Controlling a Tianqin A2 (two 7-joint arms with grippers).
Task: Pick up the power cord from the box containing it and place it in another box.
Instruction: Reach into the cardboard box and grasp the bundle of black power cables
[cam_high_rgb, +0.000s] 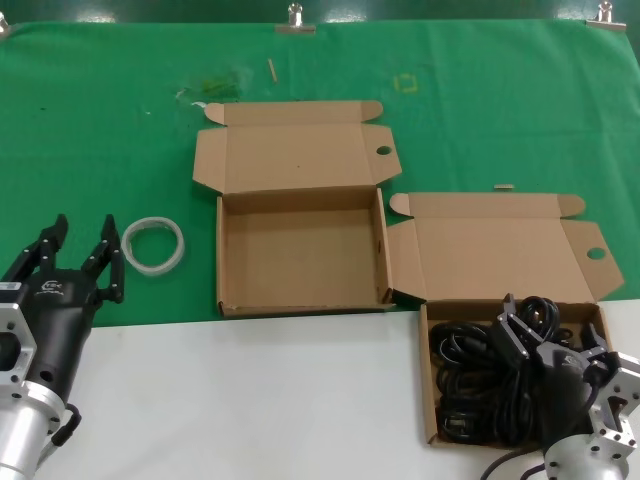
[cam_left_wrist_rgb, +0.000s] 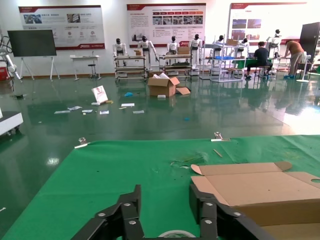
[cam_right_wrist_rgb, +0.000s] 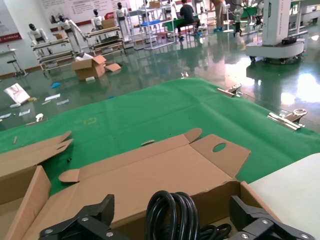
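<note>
Head view: right claw (cam_high_rgb: 553, 345) sits nearest, at about 5 o'clock, fingers spread wide and lowered over the power cord (cam_high_rgb: 480, 375). Cord lies in the box containing it (cam_high_rgb: 428, 395), a brown mailer with its lid folded back and a round hole in the side flap. No clear grip on the cable yet, as far as I can judge. Left claw (cam_high_rgb: 78, 255) idles at 8 o'clock, released, holding nothing, just beside a clear tape ring (cam_high_rgb: 153, 243) on the green table (cam_high_rgb: 90, 130). Another box (cam_high_rgb: 300, 255) stands bare inside at centre, touching the cord box's lid flap at its 4 o'clock corner.

Left wrist view: left claw's dark fingers (cam_left_wrist_rgb: 130, 210) parted; green cloth and the empty box's lid ahead.

Right wrist view: black cable loops (cam_right_wrist_rgb: 172, 215) rise between the parted fingers (cam_right_wrist_rgb: 87, 220), untouched by them.

Step in hand: the grasp, at its start. Next move calls for clenching on the one long bundle, lifting clear of the box wall, then carrying toward 10 o'clock into the empty box.
</note>
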